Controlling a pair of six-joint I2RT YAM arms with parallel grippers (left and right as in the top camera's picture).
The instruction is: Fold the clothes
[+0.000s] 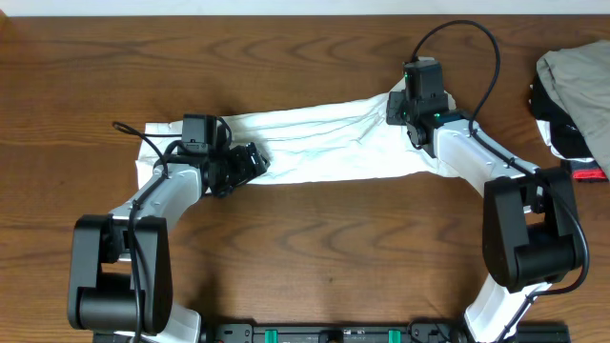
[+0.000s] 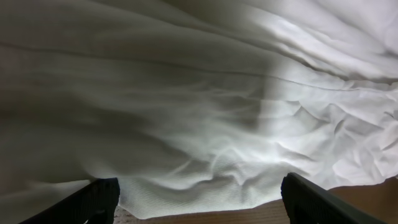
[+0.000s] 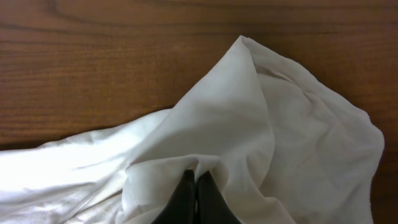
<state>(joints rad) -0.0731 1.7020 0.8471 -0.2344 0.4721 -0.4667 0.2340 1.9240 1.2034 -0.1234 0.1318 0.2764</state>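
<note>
Cloth fills the view under my left gripper (image 1: 246, 164). Its jaws stand spread wide over the left end of the T-shirt (image 1: 324, 143), one finger to either side of the near hem, gripping nothing. The shirt lies bunched into a long white band across the table (image 1: 315, 238). It is thin, fine-knit cotton, softly creased at its left end and crumpled into sharper wrinkles further along. At the shirt's right end my right gripper (image 3: 194, 193) has its jaws pressed together on a pinched-up fold, and the fabric tents into a peak around them. Beyond that end, apart from the shirt, sits a heap of garments (image 1: 577, 71) in beige-grey, black and red.

I judge the step in hand to be spreading the shirt flat before any fold. To do it well, I should lower my left jaws onto one edge layer, close firmly, then draw both ends apart evenly and low, so the thin cloth neither slips nor drags.
</note>
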